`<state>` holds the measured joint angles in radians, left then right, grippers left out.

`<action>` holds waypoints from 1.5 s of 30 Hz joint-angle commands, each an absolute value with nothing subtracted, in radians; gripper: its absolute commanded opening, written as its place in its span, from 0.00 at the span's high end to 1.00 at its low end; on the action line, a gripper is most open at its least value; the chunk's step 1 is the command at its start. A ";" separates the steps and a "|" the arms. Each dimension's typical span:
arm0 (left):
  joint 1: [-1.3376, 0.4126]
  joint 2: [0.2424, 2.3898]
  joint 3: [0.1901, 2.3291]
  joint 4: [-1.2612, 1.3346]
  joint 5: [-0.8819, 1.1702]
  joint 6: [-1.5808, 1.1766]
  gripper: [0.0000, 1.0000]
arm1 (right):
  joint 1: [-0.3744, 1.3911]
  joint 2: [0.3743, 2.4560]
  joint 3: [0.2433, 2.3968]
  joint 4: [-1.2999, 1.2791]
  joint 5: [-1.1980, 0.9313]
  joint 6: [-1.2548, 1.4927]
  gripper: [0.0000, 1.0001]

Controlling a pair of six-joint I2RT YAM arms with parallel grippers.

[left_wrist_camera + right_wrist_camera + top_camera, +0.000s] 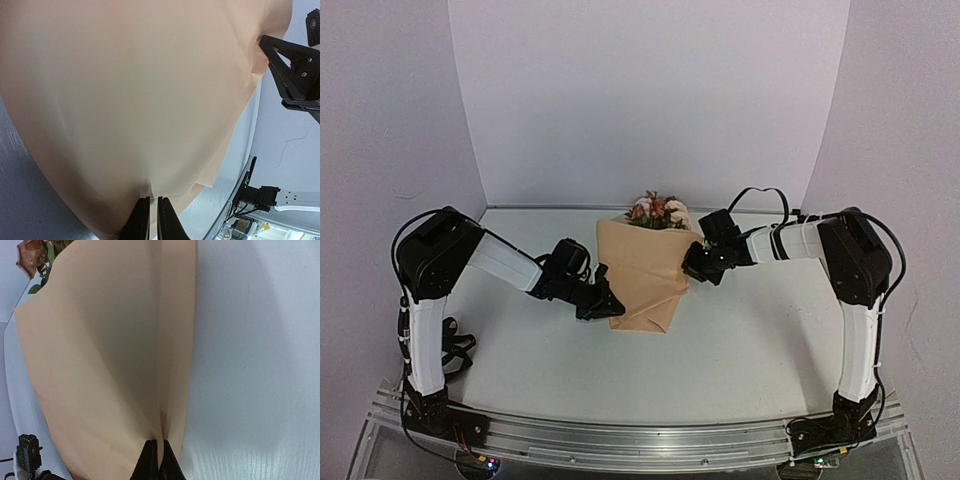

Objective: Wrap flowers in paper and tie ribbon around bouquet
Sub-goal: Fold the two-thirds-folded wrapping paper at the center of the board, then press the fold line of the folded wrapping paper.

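- paper (645, 275): lies on the table (750, 350), folded over itself into a rough cone. Wide end points away from the arm bases, narrow end toward them. Overlapping flaps show on top.
- flowers (658, 211): stick out of the paper's wide far end, with pink, cream and rust blooms plus green leaves. Stems are hidden under the paper.
- left gripper (603, 303): at the paper's left edge, down near the narrow end. Jaws are nearly together with only a thin slit between them, and the fingertips (140, 222) nip a small fold of the paper's edge (clearest in the left wrist view).
- right gripper (698, 262): at the paper's right edge, closer to the flower end than the left one. Jaws are fully closed and pinch a ridge of paper that runs up from the tips toward the flowers (right wrist view).
- The paper sits between the two grippers, each gripping its own side.
- In the left wrist view the right gripper's finger meets the paper's opposite edge, and the paper dents in slightly there.
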<state>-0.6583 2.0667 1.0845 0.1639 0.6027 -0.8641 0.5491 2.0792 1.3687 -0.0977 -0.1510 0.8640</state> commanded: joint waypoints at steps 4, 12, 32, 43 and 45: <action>-0.662 2.027 1.043 0.142 0.569 -0.847 0.91 | 0.542 2.116 1.421 -0.119 -0.150 0.847 1.00; -0.661 2.031 1.047 0.128 0.561 -0.844 0.91 | 0.542 2.050 1.479 -0.271 -0.130 0.816 0.66; -0.661 2.031 1.046 0.152 0.566 -0.857 0.92 | 0.725 2.049 1.491 -0.247 -0.249 0.894 0.72; -0.661 2.027 1.047 0.156 0.575 -0.853 0.92 | 0.761 2.175 1.472 -0.056 -0.366 1.011 0.80; -0.661 2.028 1.050 0.156 0.578 -0.853 0.92 | 0.765 2.176 1.451 -0.038 -0.364 1.021 0.80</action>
